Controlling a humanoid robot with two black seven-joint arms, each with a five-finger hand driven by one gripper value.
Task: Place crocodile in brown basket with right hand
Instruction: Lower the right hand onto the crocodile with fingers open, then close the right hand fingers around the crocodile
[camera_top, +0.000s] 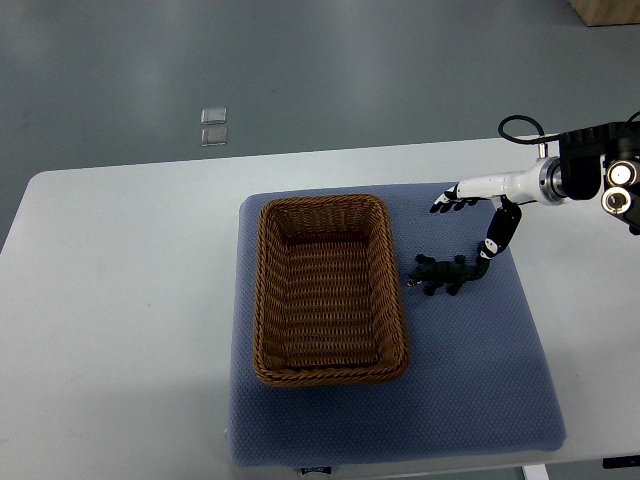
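A small dark green toy crocodile (443, 273) lies on the blue mat (470, 370), just right of the brown wicker basket (268, 300). The basket has nothing in it. My right hand (470, 215) reaches in from the right edge, white with black fingertips. Its fingers (446, 204) are spread and point left, above and behind the crocodile. Its thumb (494, 240) hangs down with the tip close to the crocodile's tail end; whether it touches is not clear. The hand holds nothing. My left arm is out of sight.
The mat covers the middle of a white table (120, 300). The right arm's black wrist unit (600, 175) sits at the right edge. Two small clear squares (213, 127) lie on the grey floor beyond the table.
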